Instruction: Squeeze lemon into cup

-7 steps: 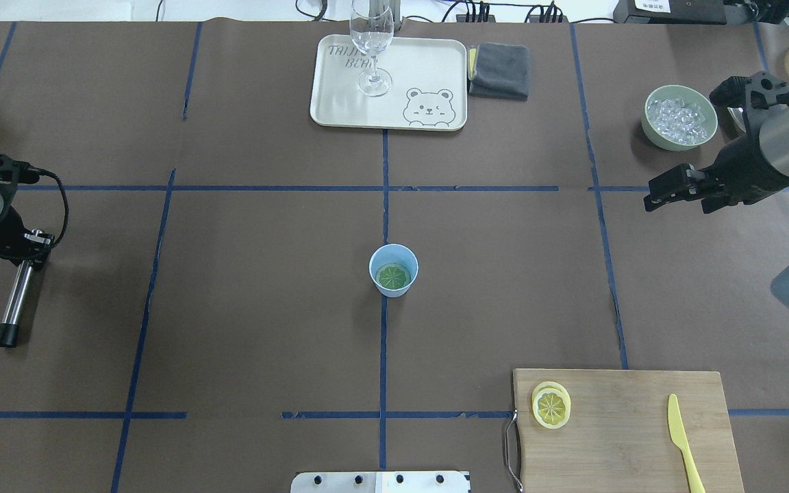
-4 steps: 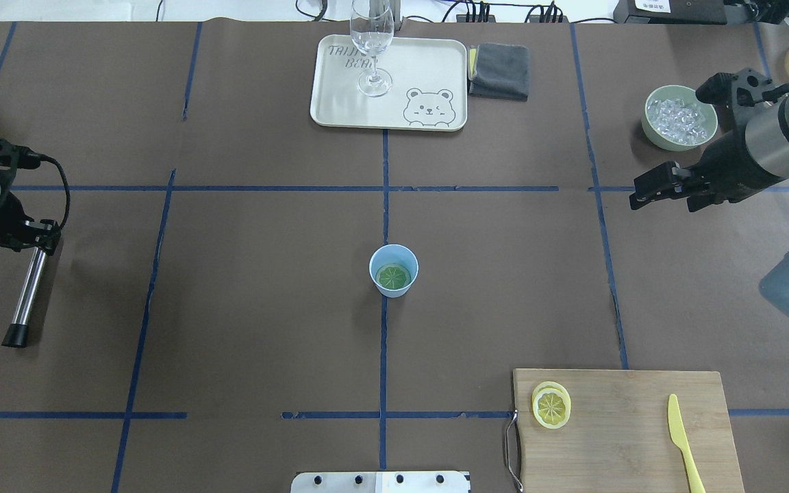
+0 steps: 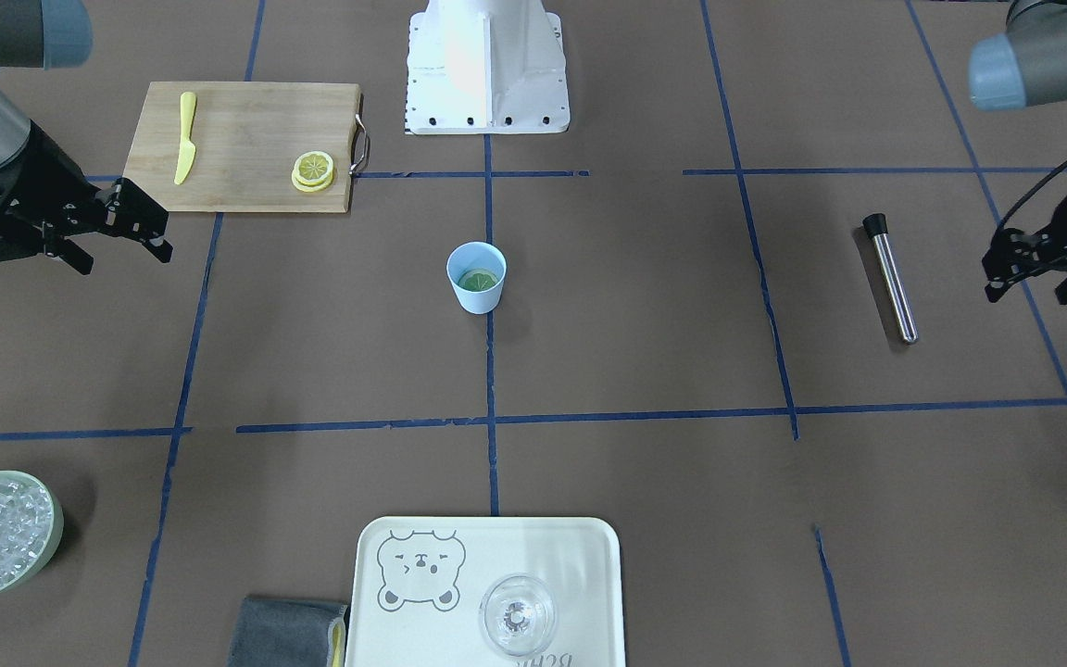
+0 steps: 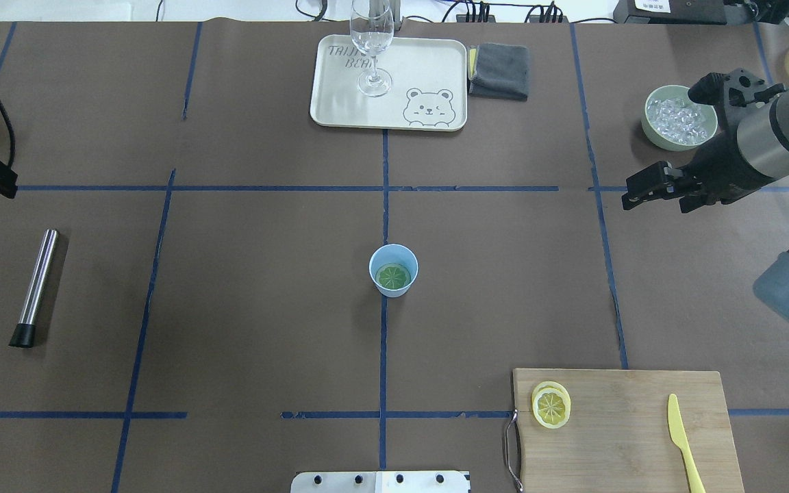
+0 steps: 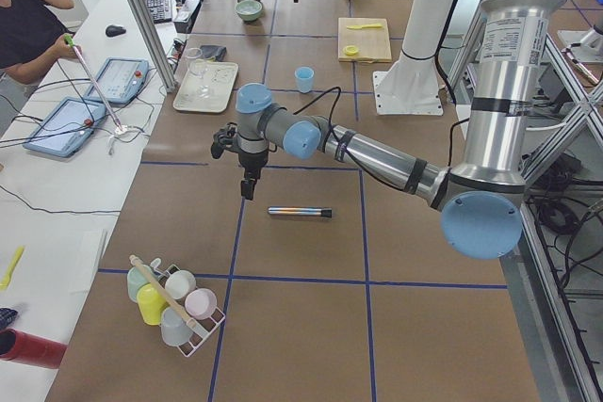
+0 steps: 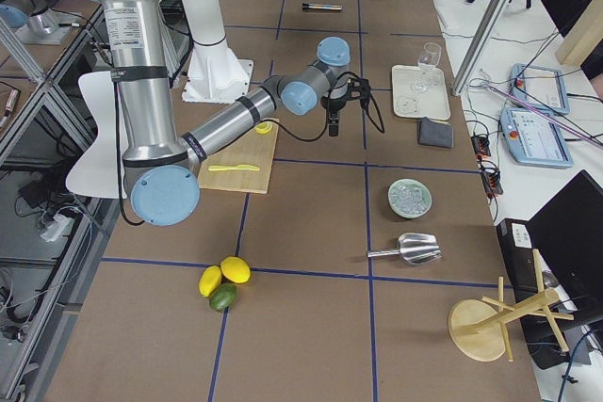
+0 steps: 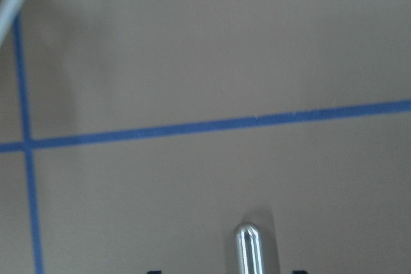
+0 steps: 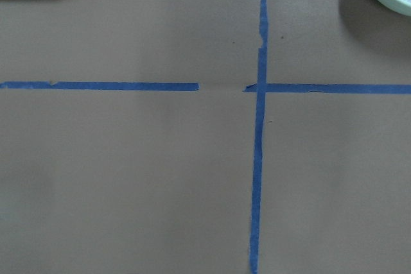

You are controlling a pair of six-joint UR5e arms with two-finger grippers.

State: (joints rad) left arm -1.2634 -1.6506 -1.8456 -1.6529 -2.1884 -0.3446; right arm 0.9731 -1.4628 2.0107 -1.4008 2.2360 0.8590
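left gripper [image 3: 1029, 295] stood wide, empty, apart from muddler [image 4: 35, 287] | judged: grasp its smooth steel shaft mid-length and press straight down, since the light, tapered matte cup [image 4: 394, 292] at mid-table could tip | lemon [image 4: 393, 276] slice lay flat inside, thin, segmented | right gripper [image 4: 629, 192] hung parted, empty, far right

Found cup [image 3: 477, 298] mid-table with lemon [image 3: 478, 279] inside (flat, low down); found rod [image 3: 891, 278] well apart, rightward.
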